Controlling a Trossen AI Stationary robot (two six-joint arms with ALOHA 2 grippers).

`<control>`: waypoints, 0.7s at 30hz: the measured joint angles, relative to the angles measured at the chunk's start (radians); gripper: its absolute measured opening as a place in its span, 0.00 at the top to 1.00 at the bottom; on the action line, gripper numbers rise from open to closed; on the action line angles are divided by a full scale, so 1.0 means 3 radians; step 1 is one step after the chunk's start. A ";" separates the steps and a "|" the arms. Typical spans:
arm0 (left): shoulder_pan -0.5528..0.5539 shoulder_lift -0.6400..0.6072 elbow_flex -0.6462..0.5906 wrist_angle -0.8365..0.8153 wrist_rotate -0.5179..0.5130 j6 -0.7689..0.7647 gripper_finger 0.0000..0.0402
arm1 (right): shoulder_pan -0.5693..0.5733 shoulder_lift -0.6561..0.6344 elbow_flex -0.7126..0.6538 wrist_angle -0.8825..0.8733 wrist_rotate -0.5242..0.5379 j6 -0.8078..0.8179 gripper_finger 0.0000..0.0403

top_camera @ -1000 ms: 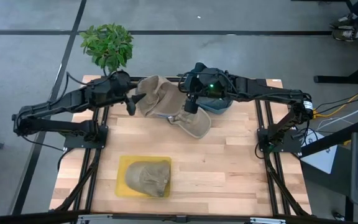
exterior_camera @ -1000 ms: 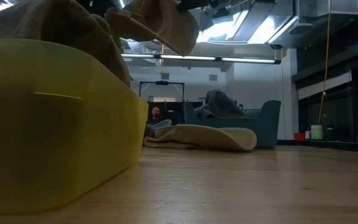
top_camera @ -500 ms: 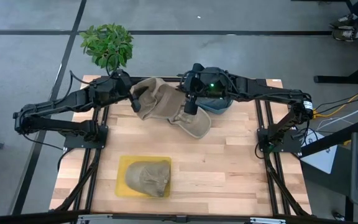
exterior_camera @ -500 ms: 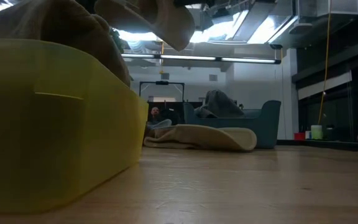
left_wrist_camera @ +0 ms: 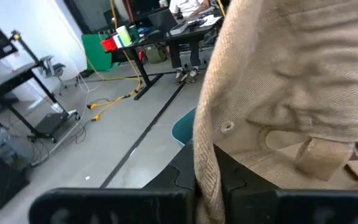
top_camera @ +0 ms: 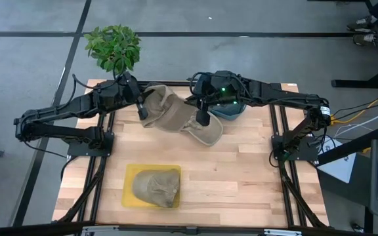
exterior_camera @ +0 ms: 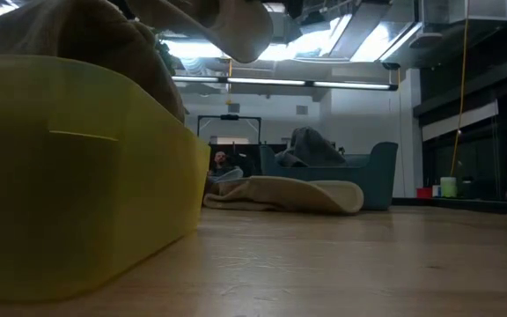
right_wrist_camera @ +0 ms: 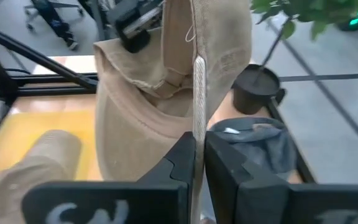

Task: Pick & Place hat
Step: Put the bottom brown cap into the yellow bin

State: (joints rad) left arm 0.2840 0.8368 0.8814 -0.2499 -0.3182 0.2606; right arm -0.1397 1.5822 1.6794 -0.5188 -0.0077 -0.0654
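A tan hat [top_camera: 168, 110] hangs in the air over the table's far half, stretched between both grippers; the low view shows its lower part [exterior_camera: 229, 25] at the top. My left gripper [top_camera: 142, 111] is shut on its left side, my right gripper [top_camera: 202, 119] on its right side. A second tan hat [top_camera: 209, 134] lies flat on the table below them. A third tan hat [top_camera: 156, 186] sits in a yellow tray [top_camera: 128, 196] near the front edge. My left gripper pinches the hat's left edge [left_wrist_camera: 205, 168] between its two fingers, coming nearly level from the table's left. The hat is lifted clear of the table. My right gripper pinches a thin edge of the hat's cloth [right_wrist_camera: 198, 118] between its two fingers, coming from the table's right and slanting slightly down. The hat stands up in front of the fingers, clear of the table.
A blue bin [top_camera: 231, 113] with a grey hat [right_wrist_camera: 260, 138] stands at the far edge under the right arm. A potted plant [top_camera: 113, 47] stands beyond the far left corner. The table's near right part [top_camera: 241, 183] is bare wood.
My left gripper has gone a little toward the hat, rolled, and shut on its left edge. My right gripper has rolled in place with the hat, whose left part has drawn in toward the left gripper; in the low view it has risen slightly.
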 joint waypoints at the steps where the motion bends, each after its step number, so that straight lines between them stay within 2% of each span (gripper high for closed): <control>1: -0.0001 0.0000 0.0000 0.0000 0.0011 0.0040 0.98 | -0.0006 0.0000 0.0000 -0.0005 -0.0054 0.0032 0.92; 11: -0.0004 -0.0006 0.0000 0.0001 0.0034 0.0587 0.99 | -0.0151 0.0003 0.0003 -0.0150 -0.0694 0.0392 0.91; 16: -0.0004 -0.0026 0.0000 0.0007 0.0045 0.0652 0.98 | -0.0241 0.0004 0.0003 -0.0151 -0.1022 0.0538 0.91; 21: 0.0007 -0.0034 0.0000 0.0043 -0.0005 0.0586 0.99 | -0.0268 0.0001 0.0003 -0.0231 -0.1176 0.0566 0.85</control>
State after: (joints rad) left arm 0.2861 0.8267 0.8814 -0.2371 -0.3196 0.4363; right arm -0.2201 1.5826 1.6802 -0.5880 -0.3604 0.1046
